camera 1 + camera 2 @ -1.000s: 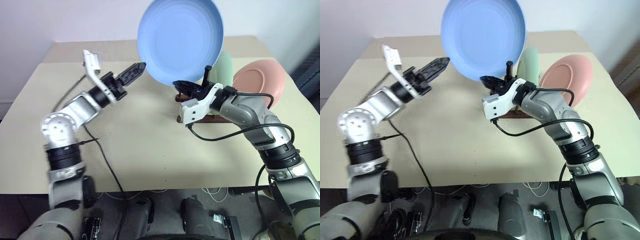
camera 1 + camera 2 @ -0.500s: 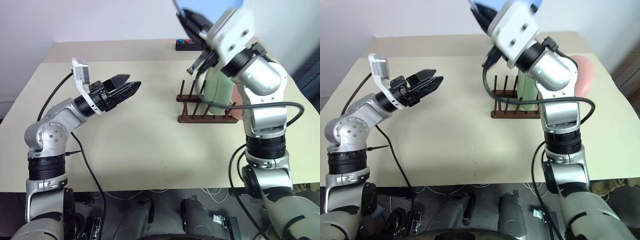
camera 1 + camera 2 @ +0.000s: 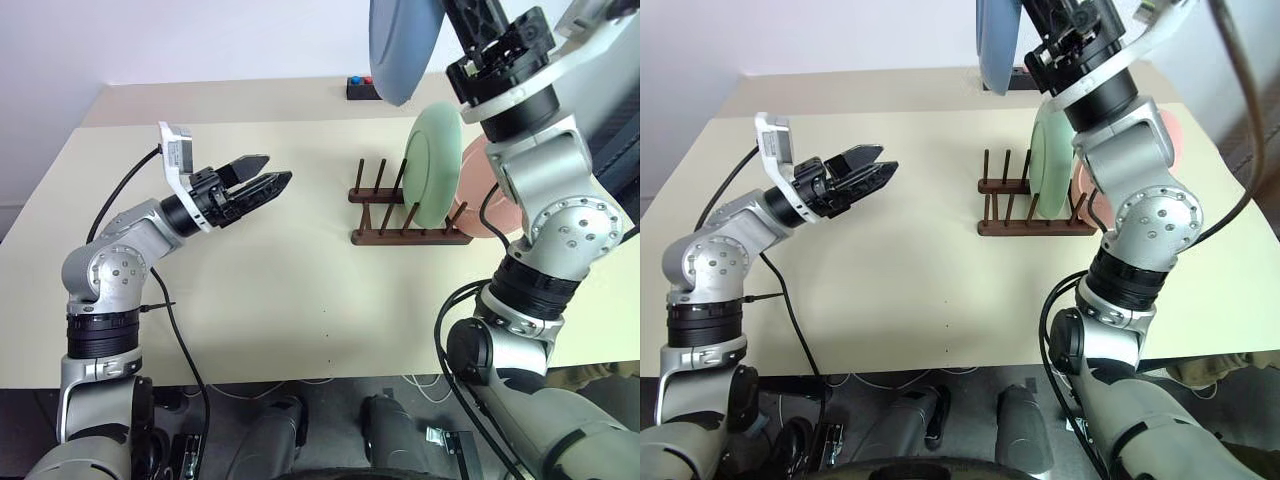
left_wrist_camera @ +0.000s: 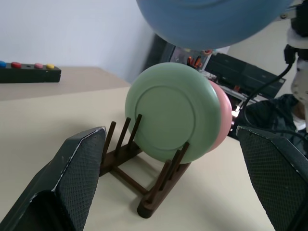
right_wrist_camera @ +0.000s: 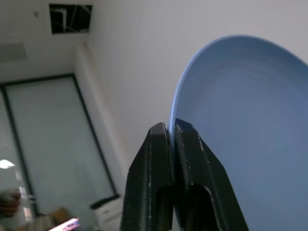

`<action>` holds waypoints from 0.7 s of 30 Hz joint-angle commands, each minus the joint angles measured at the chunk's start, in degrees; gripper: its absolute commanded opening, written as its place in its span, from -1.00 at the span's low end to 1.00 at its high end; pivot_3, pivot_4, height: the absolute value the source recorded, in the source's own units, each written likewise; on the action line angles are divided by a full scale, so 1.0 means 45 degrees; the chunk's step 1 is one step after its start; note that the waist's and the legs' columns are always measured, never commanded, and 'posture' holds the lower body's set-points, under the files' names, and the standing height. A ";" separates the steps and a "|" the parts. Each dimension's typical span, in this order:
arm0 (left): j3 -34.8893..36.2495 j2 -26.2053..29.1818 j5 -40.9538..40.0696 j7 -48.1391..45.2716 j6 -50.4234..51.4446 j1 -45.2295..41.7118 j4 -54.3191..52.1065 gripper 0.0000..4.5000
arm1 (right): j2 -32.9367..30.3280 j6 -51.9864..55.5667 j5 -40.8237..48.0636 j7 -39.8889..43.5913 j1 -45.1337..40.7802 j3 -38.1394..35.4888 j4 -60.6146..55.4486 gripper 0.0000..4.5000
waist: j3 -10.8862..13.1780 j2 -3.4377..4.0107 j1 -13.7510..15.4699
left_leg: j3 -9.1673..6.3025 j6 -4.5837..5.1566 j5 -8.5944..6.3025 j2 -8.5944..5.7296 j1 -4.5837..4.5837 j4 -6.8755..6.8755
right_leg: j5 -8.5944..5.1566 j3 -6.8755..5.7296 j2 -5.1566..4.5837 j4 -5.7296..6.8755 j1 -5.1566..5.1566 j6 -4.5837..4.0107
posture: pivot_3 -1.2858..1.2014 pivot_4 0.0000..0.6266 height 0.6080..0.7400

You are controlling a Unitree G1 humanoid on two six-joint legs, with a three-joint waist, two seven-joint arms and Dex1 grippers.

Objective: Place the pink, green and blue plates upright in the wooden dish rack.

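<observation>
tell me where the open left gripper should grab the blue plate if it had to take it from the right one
Probably the plate's lower rim. The blue plate hangs edge-on high above the wooden dish rack, pinched by the right gripper at its edge. The left gripper, jaws open, would come up from below, fingers straddling the thin rim.

Office — glass partition (image 5: pixel 53 144), plain walls.

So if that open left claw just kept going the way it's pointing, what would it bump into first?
Most likely the green plate standing in the wooden dish rack: the left gripper looks straight at it, with bare table between. Depth is hard to judge.
</observation>
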 commanded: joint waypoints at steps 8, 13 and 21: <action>-0.0192 0.0044 0.0470 -0.0327 -0.0433 0.0011 -0.0384 0.98 | -0.0955 -0.0328 0.0640 0.0271 0.2189 0.0631 -0.0709 -1.00 | 0.0002 0.0004 0.0001 | 0.0087 0.0002 0.0000 0.0028 -0.0003 -0.0013 | 0.0014 0.0065 0.0022 0.0006 -0.0041 -0.0015 | 0.03 -0.52 1.00; -0.0382 0.0193 0.0648 -0.0573 -0.0327 -0.0034 -0.0257 0.98 | -0.1111 -0.0379 0.0497 0.0456 0.2925 0.0829 -0.0369 -1.00 | 0.0001 0.0002 0.0011 | 0.0157 0.0000 0.0001 0.0084 -0.0003 -0.0029 | 0.0034 0.0097 0.0057 0.0005 -0.0079 -0.0043 | 0.03 -0.52 1.00; -0.0332 0.0303 0.0699 -0.0755 -0.0219 -0.0044 -0.0135 0.98 | -0.0957 -0.0567 0.0649 0.0403 0.3514 0.0972 -0.0233 -1.00 | 0.0001 0.0003 0.0035 | 0.0191 0.0000 0.0001 0.0092 -0.0003 -0.0035 | 0.0040 0.0125 0.0062 0.0005 -0.0096 -0.0048 | 0.03 -0.52 1.00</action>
